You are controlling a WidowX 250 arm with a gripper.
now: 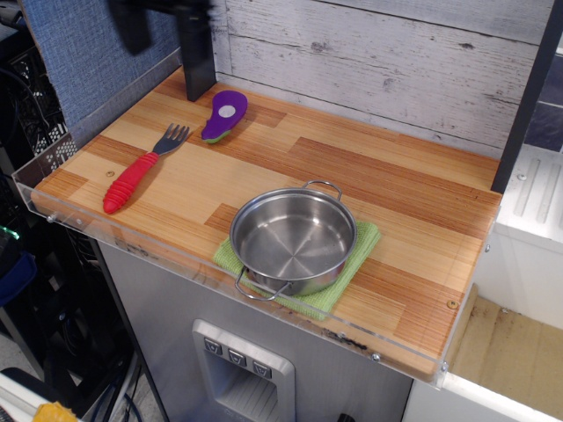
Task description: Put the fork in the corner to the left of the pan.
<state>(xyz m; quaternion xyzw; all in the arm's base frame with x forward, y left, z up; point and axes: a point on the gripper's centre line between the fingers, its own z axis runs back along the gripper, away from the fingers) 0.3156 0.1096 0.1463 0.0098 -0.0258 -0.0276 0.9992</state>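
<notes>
The fork [132, 176] lies flat on the wooden tabletop near its front-left corner [54, 186], red ribbed handle toward the acrylic rim and grey tines pointing to the back right. The steel pan [293, 239] stands to its right on a green cloth. My gripper [163, 13] is high at the top left edge of the view, blurred and mostly cut off. Its dark fingers [132, 26] look spread, with nothing between them, well above and behind the fork.
A purple eggplant toy [224, 114] lies just behind the fork's tines. A dark post [198, 61] stands at the back left by the plank wall. The green cloth [365, 242] sticks out from under the pan. A clear acrylic rim [132, 242] edges the table.
</notes>
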